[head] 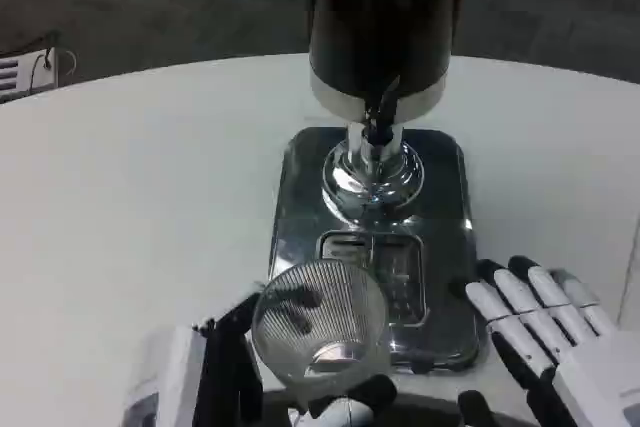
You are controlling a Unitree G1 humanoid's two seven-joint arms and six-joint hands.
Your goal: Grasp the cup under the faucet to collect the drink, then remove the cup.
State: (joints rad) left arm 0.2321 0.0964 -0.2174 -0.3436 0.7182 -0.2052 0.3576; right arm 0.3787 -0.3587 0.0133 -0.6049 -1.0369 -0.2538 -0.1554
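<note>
Drink dispenser stands at the far centre of the white table: dark tank w/ a silver band at its bottom, sitting on a chrome pedestal. A small dark faucet hangs off the front of the band, pointing toward the near side. Pedestal rises from a shiny metal base tray, which has a slotted drip grate in its near half.

Cup is clear, ribbed, w/ a wide round mouth. It's at the near-left corner of the tray, overlapping the tray's left edge & the grate's left side, well near of the faucet, not under it. It's tilted so the mouth faces up toward the camera; inside looks empty, tho glare makes it hard to be sure.

Left hand is near-left, fingers clamped on the cup: dark fingers wrap its left side, a white & black fingertip shows under its near edge. Can't tell if the cup's foot touches the tray.

Right hand is near-right, just right of the tray's near-right corner, holding nothing. Its fingers are straight, side by side w/ small gaps, pointing far-left toward the tray; can't tell if they touch it.
</note>
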